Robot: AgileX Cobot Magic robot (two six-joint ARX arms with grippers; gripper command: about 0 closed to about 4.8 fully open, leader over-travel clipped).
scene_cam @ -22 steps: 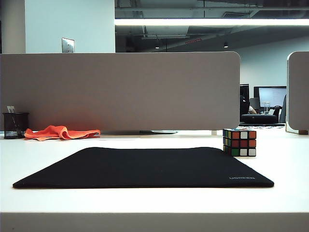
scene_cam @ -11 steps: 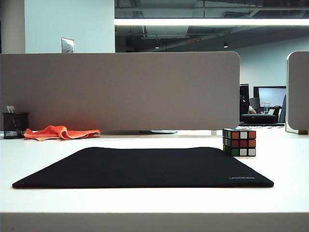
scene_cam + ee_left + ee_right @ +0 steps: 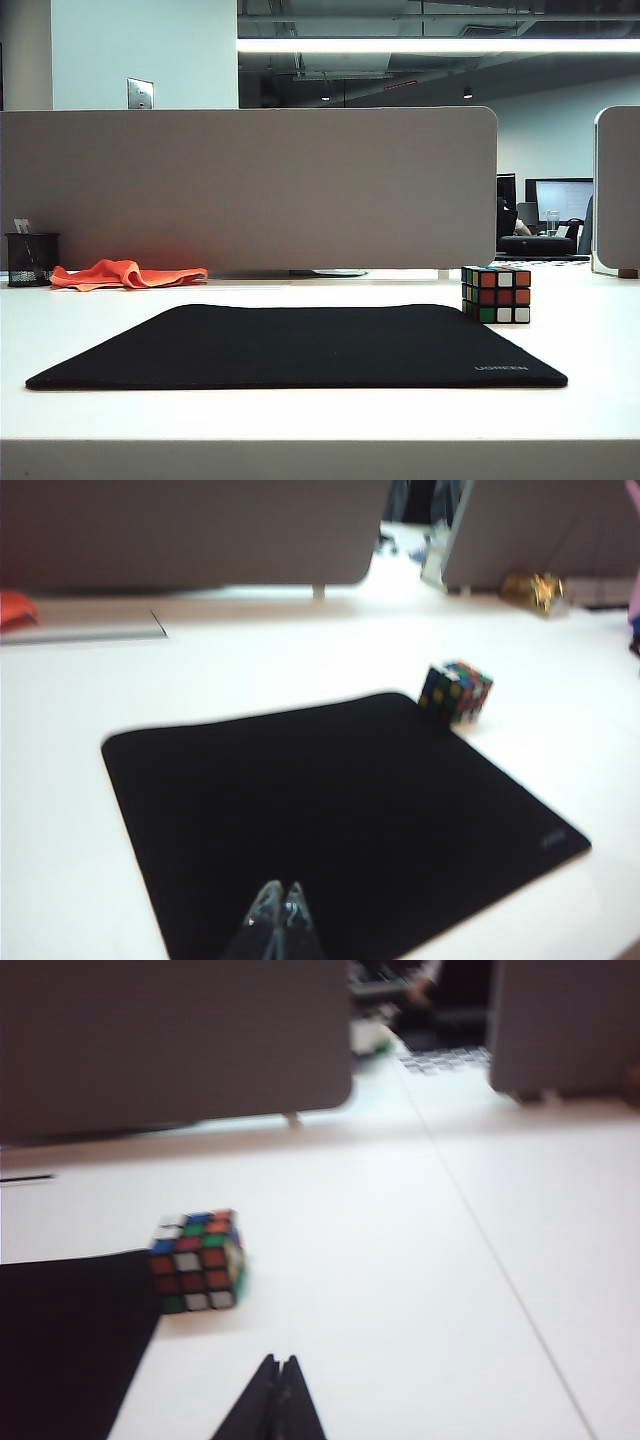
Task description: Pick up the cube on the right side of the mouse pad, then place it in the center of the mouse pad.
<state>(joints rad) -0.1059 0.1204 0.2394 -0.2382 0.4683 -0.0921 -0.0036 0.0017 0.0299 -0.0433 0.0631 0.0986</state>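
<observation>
The mouse pad looks matt black cloth — the cube glossy, probably plastic — on a smooth white table.

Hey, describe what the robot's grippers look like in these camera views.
Only the fingertips show. The left gripper has pale, translucent, glassy-looking fingers tapering to narrow points. The right gripper has dark, near-black fingers, likewise tapered. No cables, markings or arm bodies are visible, and neither arm appears in the exterior view.

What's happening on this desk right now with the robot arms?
Nothing is held yet. The small multicoloured puzzle cube sits on the white table at the far right corner of the large flat black mouse pad. The left gripper is above the pad's near edge, the right gripper short of the cube, both with jaws shut.
</observation>
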